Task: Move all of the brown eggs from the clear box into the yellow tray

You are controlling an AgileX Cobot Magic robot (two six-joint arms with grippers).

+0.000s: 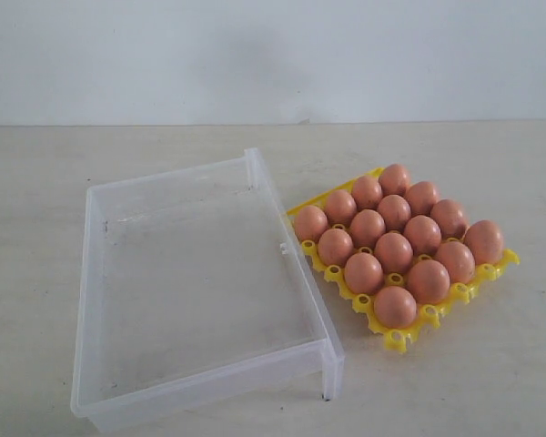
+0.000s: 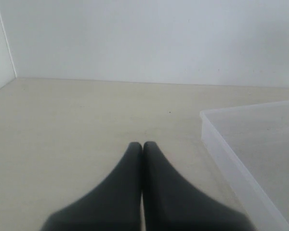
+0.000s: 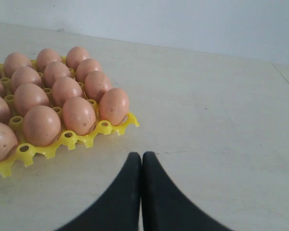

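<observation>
Several brown eggs (image 1: 394,251) stand in the cups of the yellow tray (image 1: 397,340), right of centre on the table; the right wrist view shows the eggs (image 3: 79,114) in the tray (image 3: 106,128) too. The clear box (image 1: 302,273) lies left of the tray with nothing visible inside; one corner of the box (image 2: 216,140) appears in the left wrist view. My left gripper (image 2: 142,145) is shut with nothing in it, over bare table beside that corner. My right gripper (image 3: 141,156) is shut and holds nothing, a short way from the tray's edge. Neither arm shows in the exterior view.
A pale tabletop (image 1: 455,164) runs back to a plain white wall (image 1: 273,55). The clear box lies close to the near side of the exterior view.
</observation>
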